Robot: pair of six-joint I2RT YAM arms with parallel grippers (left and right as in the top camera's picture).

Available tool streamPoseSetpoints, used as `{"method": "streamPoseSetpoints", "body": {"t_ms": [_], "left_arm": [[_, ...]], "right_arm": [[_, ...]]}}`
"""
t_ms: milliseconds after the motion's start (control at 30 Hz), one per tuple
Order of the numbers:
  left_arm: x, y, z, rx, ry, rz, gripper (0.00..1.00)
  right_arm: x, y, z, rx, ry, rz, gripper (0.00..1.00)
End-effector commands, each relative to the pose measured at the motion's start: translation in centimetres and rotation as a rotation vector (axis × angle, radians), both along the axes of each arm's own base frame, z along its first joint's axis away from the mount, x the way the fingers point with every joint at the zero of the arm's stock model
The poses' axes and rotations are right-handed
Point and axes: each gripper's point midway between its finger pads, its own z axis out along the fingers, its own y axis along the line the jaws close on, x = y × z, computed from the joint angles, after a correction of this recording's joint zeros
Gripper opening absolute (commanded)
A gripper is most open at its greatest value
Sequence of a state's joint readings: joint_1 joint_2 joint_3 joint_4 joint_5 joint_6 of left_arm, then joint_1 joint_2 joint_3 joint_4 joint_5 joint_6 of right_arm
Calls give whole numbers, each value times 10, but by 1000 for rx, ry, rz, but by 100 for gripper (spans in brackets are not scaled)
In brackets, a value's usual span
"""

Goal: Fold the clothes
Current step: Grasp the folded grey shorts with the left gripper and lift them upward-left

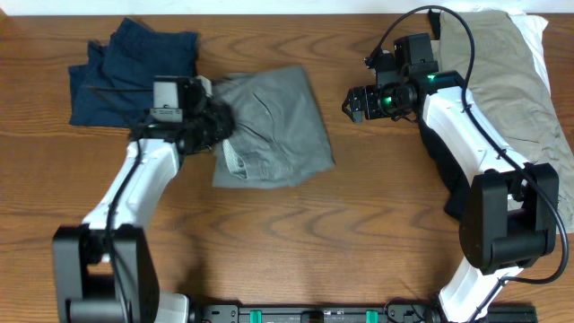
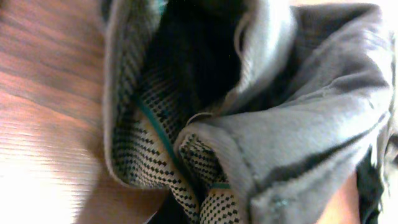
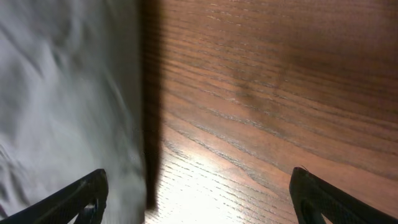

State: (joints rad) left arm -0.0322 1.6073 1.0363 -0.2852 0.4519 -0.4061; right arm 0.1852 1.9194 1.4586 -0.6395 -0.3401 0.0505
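Three heaps of clothing lie on the brown wooden bench (image 1: 296,242): mid-grey fabric shorts (image 1: 282,121) roughly folded near the middle, a rumpled navy cloth garment (image 1: 126,67) at ten o'clock, and a flat khaki cloth garment (image 1: 511,85) at two o'clock with white fabric (image 1: 536,29) showing past its far edge. The left gripper (image 1: 215,126) is sunk into the nine o'clock edge of the shorts, at the waist. Its wrist view is filled with bunched grey cloth and the pale dotted inner waistband (image 2: 146,149), and its fingers are hidden, but it is closed on the fabric. The right gripper (image 1: 357,103) hangs off the three o'clock side of the shorts, apart from them, jaws spread wide and holding nothing, with bare wood beneath. The shorts look light and limp, with nothing stiff but the thicker waistband, which seems the firmest place to pinch. A grip on one thin layer would likely drag that layer alone and spoil the fold. The sounder hold is probably a corner or hem taken through all layers, lifted low so the cloth neither sags nor slides on the smooth wood.
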Motion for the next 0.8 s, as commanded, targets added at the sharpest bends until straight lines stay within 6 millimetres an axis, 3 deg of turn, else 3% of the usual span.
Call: {"method": "streamPoseSetpoints", "body": {"t_ms": [0, 200, 333, 633, 767], "left_arm": [[5, 15, 15, 9, -35, 81, 6], [14, 15, 24, -29, -66, 125, 6], [33, 15, 44, -91, -146, 183, 6], [76, 17, 130, -240, -488, 253, 6], [89, 43, 159, -260, -610, 372, 6]], "right_arm": [[6, -5, 15, 1, -40, -1, 91], [6, -5, 15, 1, -40, -1, 91], [6, -5, 15, 1, -41, 0, 91], [5, -5, 14, 0, -37, -1, 91], [4, -7, 14, -1, -33, -4, 91]]}}
